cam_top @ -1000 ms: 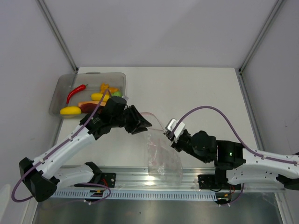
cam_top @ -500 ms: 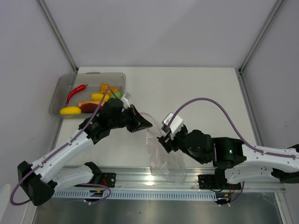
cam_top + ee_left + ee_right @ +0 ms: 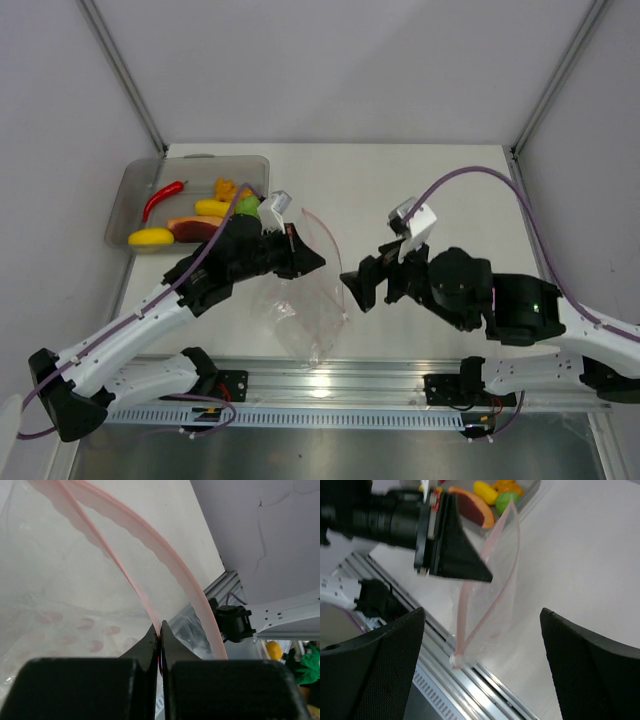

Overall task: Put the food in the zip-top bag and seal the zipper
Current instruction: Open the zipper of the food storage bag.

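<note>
The zip-top bag (image 3: 303, 318) hangs clear and crinkled from my left gripper (image 3: 312, 262), which is shut on one side of the zipper (image 3: 332, 250). In the left wrist view the gripper (image 3: 160, 630) pinches the nearer pink strip, and the other zipper (image 3: 176, 571) strip arcs away, so the mouth gapes. My right gripper (image 3: 372, 285) stands open just right of the bag, apart from it. Its view shows the bag (image 3: 490, 600) ahead, between its spread fingers (image 3: 370, 665). The food lies in the grey tray (image 3: 128, 192): red chili (image 3: 163, 198), yellow piece (image 3: 150, 238), green fruit (image 3: 248, 207), orange bits (image 3: 228, 187), orange-red slice (image 3: 188, 224).
An aluminium rail (image 3: 330, 385) runs along the table's near edge, just below the bag's bottom corner. The tray sits at the far left corner, close to the left wall. My left arm stretches across between the tray and the bag.
My right gripper let go of the bag, opened wide and rose. My left gripper closed on the zipper strip and lifted the bag, which swung left.
</note>
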`<state>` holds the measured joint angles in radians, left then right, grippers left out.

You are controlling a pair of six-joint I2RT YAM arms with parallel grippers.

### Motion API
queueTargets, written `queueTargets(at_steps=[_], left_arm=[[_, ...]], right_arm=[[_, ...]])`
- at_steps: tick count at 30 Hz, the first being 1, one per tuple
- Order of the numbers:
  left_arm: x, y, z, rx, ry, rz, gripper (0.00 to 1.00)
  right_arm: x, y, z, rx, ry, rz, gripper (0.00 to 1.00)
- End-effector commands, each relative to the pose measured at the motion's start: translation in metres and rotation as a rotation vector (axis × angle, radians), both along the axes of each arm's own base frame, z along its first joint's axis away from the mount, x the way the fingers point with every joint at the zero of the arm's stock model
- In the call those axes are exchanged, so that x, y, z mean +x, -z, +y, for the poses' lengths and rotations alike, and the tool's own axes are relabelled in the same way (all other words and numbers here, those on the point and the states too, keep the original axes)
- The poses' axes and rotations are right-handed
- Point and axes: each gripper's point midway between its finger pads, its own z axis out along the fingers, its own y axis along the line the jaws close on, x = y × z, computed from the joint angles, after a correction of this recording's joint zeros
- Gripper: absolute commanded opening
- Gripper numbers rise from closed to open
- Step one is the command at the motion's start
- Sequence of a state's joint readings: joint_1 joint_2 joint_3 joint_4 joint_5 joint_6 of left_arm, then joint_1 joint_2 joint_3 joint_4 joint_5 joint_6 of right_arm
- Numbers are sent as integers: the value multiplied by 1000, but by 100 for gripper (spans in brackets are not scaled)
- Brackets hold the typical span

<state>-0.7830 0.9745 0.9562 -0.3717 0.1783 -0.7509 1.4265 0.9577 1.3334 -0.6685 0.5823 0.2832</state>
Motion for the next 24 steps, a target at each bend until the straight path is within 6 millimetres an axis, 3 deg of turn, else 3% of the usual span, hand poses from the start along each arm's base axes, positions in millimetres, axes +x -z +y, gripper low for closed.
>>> queueTargets(at_steps=[1, 2, 4, 5, 6, 7, 9, 12, 15, 20, 24], left_arm=[[6, -9, 0, 72, 21, -146, 1], [3, -9, -3, 78, 37, -157, 1], [4, -8, -5, 98, 42, -193, 1], [2, -8, -7, 107, 50, -201, 1], [1, -7, -8, 113, 55, -205, 0], [1, -5, -8, 124, 58, -208, 0], [0, -6, -9, 125, 65, -214, 0], [-2, -6, -10, 126, 75, -218, 1], [-4, -7, -11, 115, 85, -223, 0], [-7, -18, -11, 93, 95, -243, 1], [-10, -26, -13, 71, 109, -253, 1]], right_arm=[[20, -21, -6, 41, 95, 100, 96], [27, -11, -1, -2, 107, 130, 94], [43, -15, 1, 25, 109, 221, 92], [51, 8, 5, -49, 132, 298, 90], [51, 8, 9, -46, 102, 356, 88], [62, 18, 6, -65, 131, 400, 87], [66, 35, 13, -127, 125, 441, 84], [65, 43, 20, -126, 96, 467, 79], [63, 62, 28, -135, 66, 531, 66], [53, 83, 37, -121, 36, 590, 61], [56, 96, 35, -132, 46, 598, 56]])
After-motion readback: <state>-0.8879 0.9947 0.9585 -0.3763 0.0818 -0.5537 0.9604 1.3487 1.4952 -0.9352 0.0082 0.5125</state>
